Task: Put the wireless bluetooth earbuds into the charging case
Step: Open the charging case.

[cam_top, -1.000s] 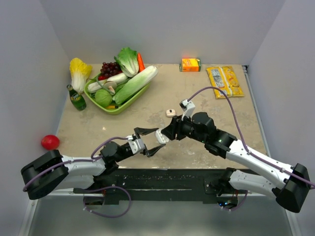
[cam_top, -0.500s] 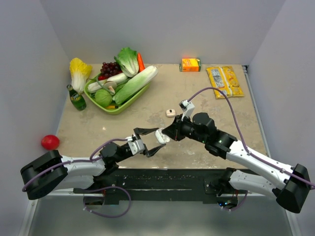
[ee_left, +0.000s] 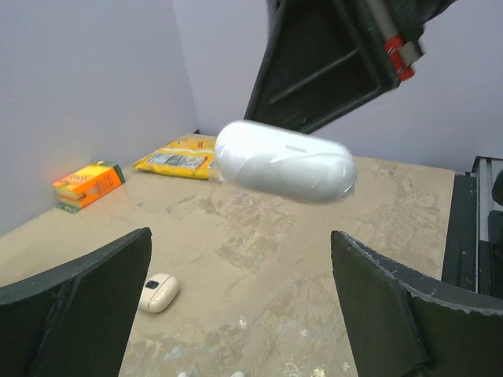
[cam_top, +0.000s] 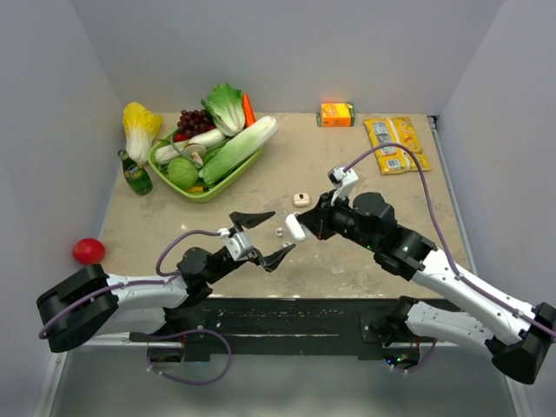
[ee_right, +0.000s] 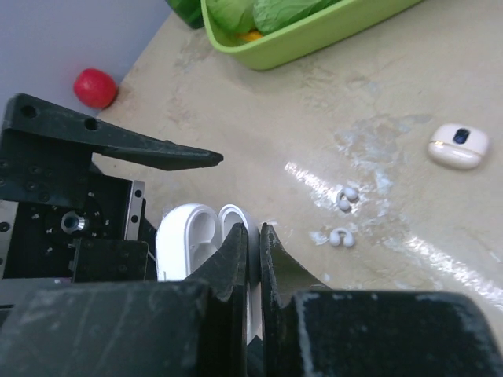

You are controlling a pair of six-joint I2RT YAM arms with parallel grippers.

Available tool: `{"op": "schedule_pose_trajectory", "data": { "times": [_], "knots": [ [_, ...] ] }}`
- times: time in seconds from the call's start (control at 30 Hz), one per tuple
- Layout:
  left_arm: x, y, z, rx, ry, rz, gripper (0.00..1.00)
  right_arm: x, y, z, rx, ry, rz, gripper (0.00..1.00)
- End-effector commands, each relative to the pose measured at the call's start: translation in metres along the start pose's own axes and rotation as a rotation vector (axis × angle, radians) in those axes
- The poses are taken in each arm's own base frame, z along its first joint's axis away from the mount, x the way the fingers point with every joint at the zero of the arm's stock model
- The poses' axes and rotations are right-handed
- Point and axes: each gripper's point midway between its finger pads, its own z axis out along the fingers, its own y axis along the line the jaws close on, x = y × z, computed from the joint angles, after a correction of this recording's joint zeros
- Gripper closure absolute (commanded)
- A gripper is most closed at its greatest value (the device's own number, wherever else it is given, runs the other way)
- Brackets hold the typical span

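Note:
The charging case point(ee_right: 189, 236) is white and open, showing its moulded hollows. My right gripper point(ee_right: 253, 232) is shut on one edge of its open shell and holds it above the table. From above, the case point(cam_top: 295, 228) hangs at the tip of the right gripper point(cam_top: 306, 226). In the left wrist view its rounded white back point(ee_left: 283, 162) floats ahead. My left gripper point(cam_top: 283, 229) stands wide open just before the case, with nothing between its fingers point(ee_left: 78, 298). Two tiny white earbuds point(ee_right: 345, 196) point(ee_right: 339, 237) lie loose on the tabletop below, also visible from above point(cam_top: 279, 232).
A small cream pebble-shaped item point(cam_top: 301, 199) with a dark spot lies behind the earbuds. A green tray point(cam_top: 201, 193) of vegetables, a green bottle point(cam_top: 135, 174) and a red ball point(cam_top: 88, 250) are at left. An orange carton point(cam_top: 336, 114) and yellow packets point(cam_top: 396, 143) sit at the back right.
The left gripper has opened wide and let go of the case. The right gripper has shut on it and drawn it slightly up and to the right.

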Motion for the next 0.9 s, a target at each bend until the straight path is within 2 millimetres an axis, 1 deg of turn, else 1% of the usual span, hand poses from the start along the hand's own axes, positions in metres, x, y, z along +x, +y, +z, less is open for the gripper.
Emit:
{"op": "schedule_pose_trajectory", "data": {
  "times": [0.0,0.07,0.1,0.13,0.17,0.2,0.23,0.3,0.33,0.37,0.4,0.43,0.47,0.53,0.57,0.63,0.67,0.73,0.77,0.83,0.87],
  "knots": [
    [-0.013,0.018,0.009,-0.112,-0.034,-0.109,0.0,-0.046,-0.001,-0.022,0.052,-0.115,-0.099,1.0],
    [-0.008,0.021,0.008,-0.138,-0.008,-0.125,0.0,-0.051,0.001,-0.026,0.052,-0.127,-0.121,1.0],
    [-0.01,0.023,0.009,-0.15,-0.01,-0.149,0.0,-0.056,0.004,-0.029,0.04,-0.136,-0.13,1.0],
    [-0.006,0.023,0.008,-0.158,0.015,-0.165,0.0,-0.056,0.006,-0.029,0.03,-0.135,-0.147,1.0],
    [-0.005,0.023,0.009,-0.157,0.03,-0.178,0.0,-0.057,0.005,-0.03,0.031,-0.13,-0.186,1.0],
    [0.0,0.02,0.012,-0.149,0.075,-0.204,0.0,-0.061,0.005,-0.031,0.04,-0.136,-0.206,1.0],
    [-0.003,0.018,0.014,-0.137,0.085,-0.22,0.0,-0.063,0.0,-0.031,0.065,-0.141,-0.227,1.0],
    [-0.003,0.006,0.021,-0.077,0.144,-0.266,0.0,-0.067,-0.003,-0.035,0.093,-0.15,-0.297,1.0],
    [-0.006,0.002,0.023,-0.053,0.155,-0.284,0.0,-0.072,-0.008,-0.04,0.124,-0.171,-0.319,1.0],
    [-0.014,-0.007,0.028,0.007,0.158,-0.314,0.0,-0.074,-0.006,-0.043,0.129,-0.18,-0.369,1.0],
    [-0.008,-0.008,0.026,0.023,0.203,-0.335,0.0,-0.078,-0.007,-0.047,0.141,-0.194,-0.39,1.0],
    [-0.008,-0.018,0.025,0.091,0.222,-0.356,0.0,-0.083,-0.008,-0.054,0.16,-0.214,-0.432,1.0],
    [-0.014,-0.021,0.028,0.12,0.223,-0.383,0.0,-0.082,-0.002,-0.055,0.15,-0.215,-0.456,1.0],
    [-0.012,-0.022,0.027,0.155,0.254,-0.404,0.0,-0.084,0.0,-0.061,0.155,-0.213,-0.531,1.0],
    [-0.018,-0.028,0.028,0.202,0.25,-0.415,0.0,-0.083,0.006,-0.063,0.146,-0.215,-0.552,1.0],
    [-0.019,-0.028,0.028,0.229,0.26,-0.425,0.0,-0.085,0.007,-0.068,0.154,-0.224,-0.583,1.0],
    [-0.023,-0.032,0.028,0.264,0.259,-0.432,0.0,-0.086,0.01,-0.072,0.148,-0.237,-0.592,1.0],
    [-0.023,-0.03,0.027,0.277,0.261,-0.441,0.0,-0.086,0.011,-0.074,0.15,-0.247,-0.621,1.0],
    [-0.026,-0.034,0.026,0.311,0.255,-0.453,0.0,-0.083,0.015,-0.074,0.142,-0.241,-0.637,1.0],
    [-0.032,-0.034,0.027,0.336,0.237,-0.45,0.0,-0.082,0.011,-0.075,0.185,-0.234,-0.669,1.0],
    [-0.037,-0.035,0.029,0.351,0.228,-0.445,0.0,-0.078,0.015,-0.074,0.181,-0.222,-0.687,1.0]
  ]
}}
